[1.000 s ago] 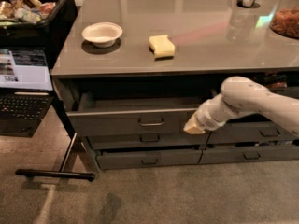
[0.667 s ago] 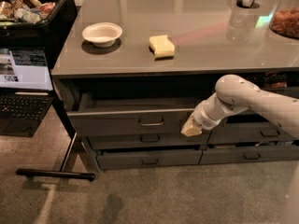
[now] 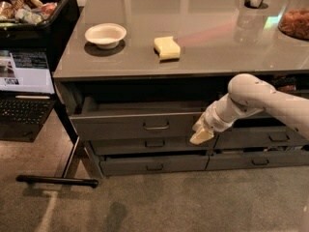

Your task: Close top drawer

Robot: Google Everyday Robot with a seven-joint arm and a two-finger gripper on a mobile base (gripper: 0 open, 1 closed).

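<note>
The top drawer (image 3: 140, 123) is a wide dark grey drawer under the left part of the counter. It stands pulled out a little, with a small metal handle (image 3: 156, 126) at its centre. My gripper (image 3: 201, 134) is at the right end of the drawer's front panel, at or just in front of it. My white arm (image 3: 251, 98) reaches in from the right.
On the grey counter (image 3: 217, 47) are a white bowl (image 3: 105, 35) and a yellow sponge (image 3: 167, 48). Narrower grey drawers (image 3: 154, 163) lie below and to the right. A laptop (image 3: 24, 88) and a black bin of snacks (image 3: 29, 8) stand at the left.
My gripper and forearm have barely moved along the drawer front. The drawer looks about as far out as before.
</note>
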